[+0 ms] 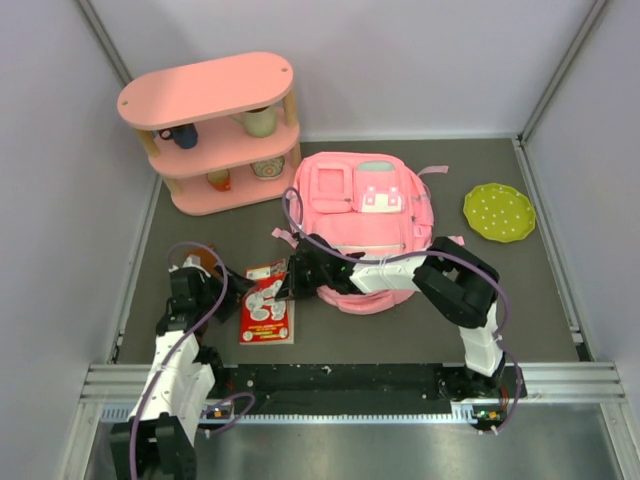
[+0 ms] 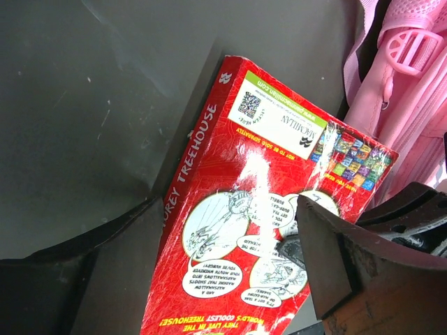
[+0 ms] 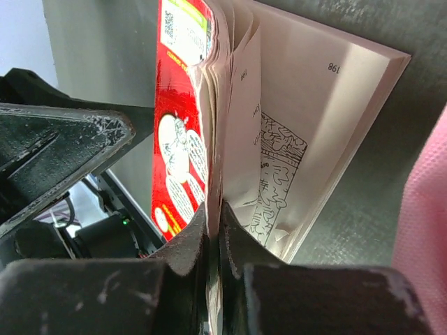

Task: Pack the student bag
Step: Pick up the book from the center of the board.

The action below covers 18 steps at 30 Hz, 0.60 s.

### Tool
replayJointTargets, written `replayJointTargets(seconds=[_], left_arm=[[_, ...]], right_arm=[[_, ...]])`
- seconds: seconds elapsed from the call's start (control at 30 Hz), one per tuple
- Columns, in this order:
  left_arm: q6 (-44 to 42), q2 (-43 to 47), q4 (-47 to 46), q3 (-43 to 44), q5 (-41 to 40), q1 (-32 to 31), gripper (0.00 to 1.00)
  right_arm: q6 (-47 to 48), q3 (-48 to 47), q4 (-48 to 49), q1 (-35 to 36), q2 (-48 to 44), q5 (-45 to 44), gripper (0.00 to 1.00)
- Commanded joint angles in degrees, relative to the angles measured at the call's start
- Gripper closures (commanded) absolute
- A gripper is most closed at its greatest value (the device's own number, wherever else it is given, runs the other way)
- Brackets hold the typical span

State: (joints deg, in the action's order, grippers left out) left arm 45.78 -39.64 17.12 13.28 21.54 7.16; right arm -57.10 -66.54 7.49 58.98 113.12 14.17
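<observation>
The pink student bag [image 1: 365,205] lies flat mid-table, its front pockets facing up. Just left of it a red paperback book [image 1: 266,305] lies on the dark mat. My right gripper [image 3: 214,216] is shut on the book's red cover and a few pages at the edge nearest the bag. That lifts them, so the inner pages [image 3: 307,125] fan open. My left gripper [image 2: 230,262] hangs open over the book [image 2: 244,230], with one dark finger [image 2: 119,272] at the spine side and the other across the cover. In the top view it [image 1: 222,283] sits at the book's left edge.
A pink oval three-tier shelf [image 1: 215,130] holding cups stands at the back left. A green dotted plate [image 1: 499,212] lies at the right of the bag. Grey walls close in on three sides, and a metal rail [image 1: 350,385] runs along the near edge.
</observation>
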Motion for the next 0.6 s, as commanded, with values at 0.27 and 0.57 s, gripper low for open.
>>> replayJointTargets(seconds=[0.27, 0.57], left_arm=[[-9.1, 0.2, 5.9, 15.5, -3.0, -0.2, 0.01], [-16.5, 1.1, 5.9, 27.6, 3.0, -0.3, 0.01]], right_arm=[[3.7, 7.4, 10.2, -0.9, -12.6, 1.7, 1.0], [3.7, 8.2, 14.5, -3.4, -24.3, 8.9, 1.0]])
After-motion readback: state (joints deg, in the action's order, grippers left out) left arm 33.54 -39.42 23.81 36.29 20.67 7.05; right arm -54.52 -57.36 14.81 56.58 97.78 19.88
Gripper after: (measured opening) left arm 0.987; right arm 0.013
